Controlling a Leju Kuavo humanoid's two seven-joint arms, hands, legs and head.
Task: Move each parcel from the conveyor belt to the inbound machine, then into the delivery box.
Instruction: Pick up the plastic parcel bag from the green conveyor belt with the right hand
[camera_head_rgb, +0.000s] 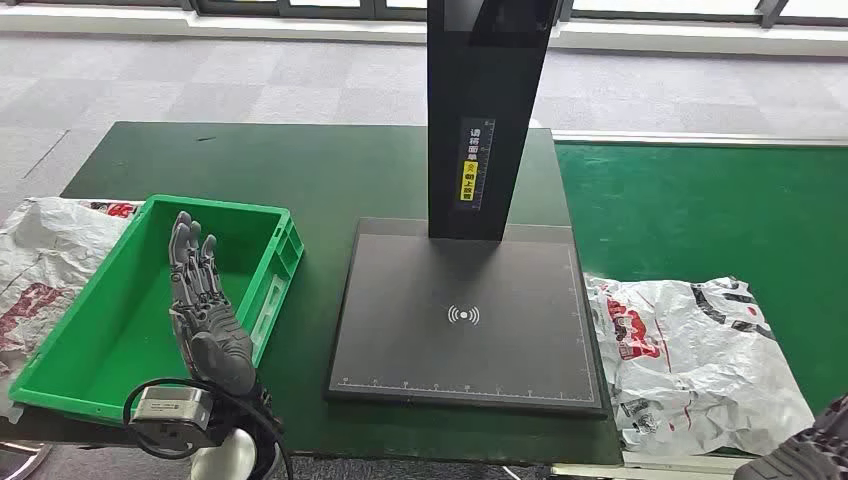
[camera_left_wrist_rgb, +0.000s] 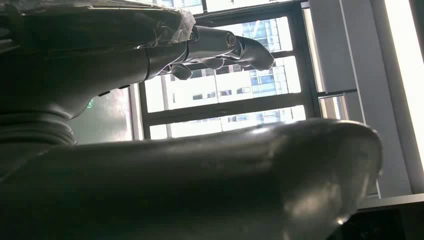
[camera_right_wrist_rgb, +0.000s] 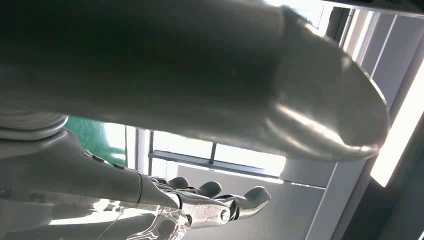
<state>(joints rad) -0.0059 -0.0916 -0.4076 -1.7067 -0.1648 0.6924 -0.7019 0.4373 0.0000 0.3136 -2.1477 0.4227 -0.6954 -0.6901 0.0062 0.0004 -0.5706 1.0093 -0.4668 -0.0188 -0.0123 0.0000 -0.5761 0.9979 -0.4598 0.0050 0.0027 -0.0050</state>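
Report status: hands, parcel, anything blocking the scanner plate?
Left hand open, empty, over green plastic crate. Right hand at frame edge, state unclear. White crumpled plastic parcel on green belt. Black scanner plate bare.

The scene is seen in the head view from high above the near edge of the bench (camera_head_rgb: 330, 170), facing forward and down, with the windows at the far wall just caught along the top. Each wrist view is taken from very close behind its own hand (camera_left_wrist_rgb: 210, 45) (camera_right_wrist_rgb: 210, 207), angled upward toward those windows. Only the windows and the hands are shared.
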